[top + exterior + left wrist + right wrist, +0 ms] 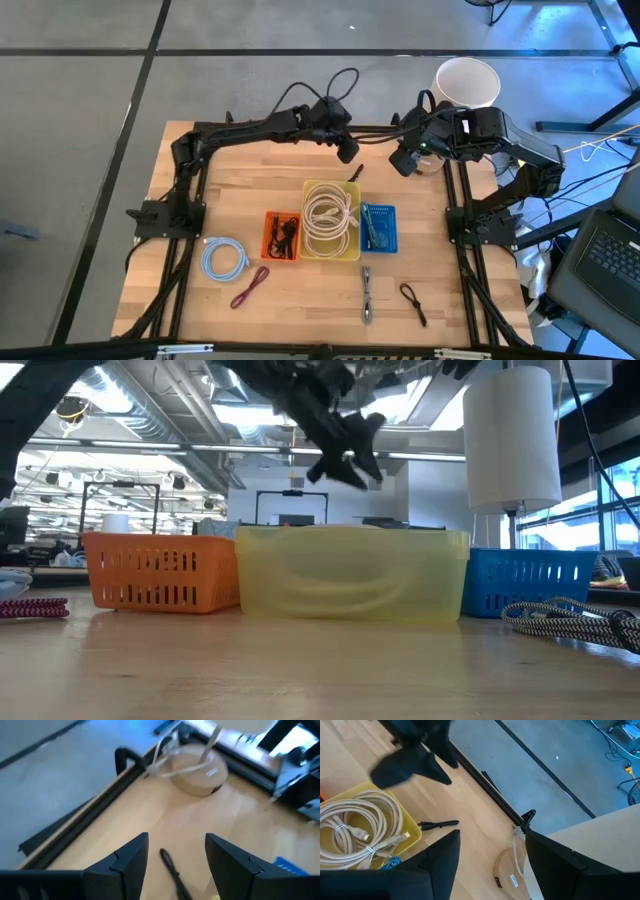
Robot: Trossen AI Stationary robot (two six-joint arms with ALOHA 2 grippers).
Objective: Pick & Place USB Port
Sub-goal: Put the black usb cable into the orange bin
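Note:
A short black cable point(355, 173) lies flat on the wood just beyond the far rim of the yellow basket point(331, 245); it also shows in the right wrist view as the black cable point(438, 824). My left gripper point(347, 152) hangs open above it, and in the left wrist view the black cable point(172, 870) lies below the gap of my left gripper point(177, 837). My right gripper point(403, 163) waits open to the right, above the table's far part, looking at the left gripper point(412, 755). In the low view the left gripper point(345, 445) is well above the baskets.
Orange basket point(282, 237), yellow basket holding coiled white cables point(355, 827) and blue basket point(378, 228) stand in a row mid-table. A blue cable coil point(222, 258), maroon cable point(250, 285), braided cable point(367, 295) and black loop point(413, 303) lie nearer. A lamp with a round wooden base and a white shade point(467, 82) is at the far right.

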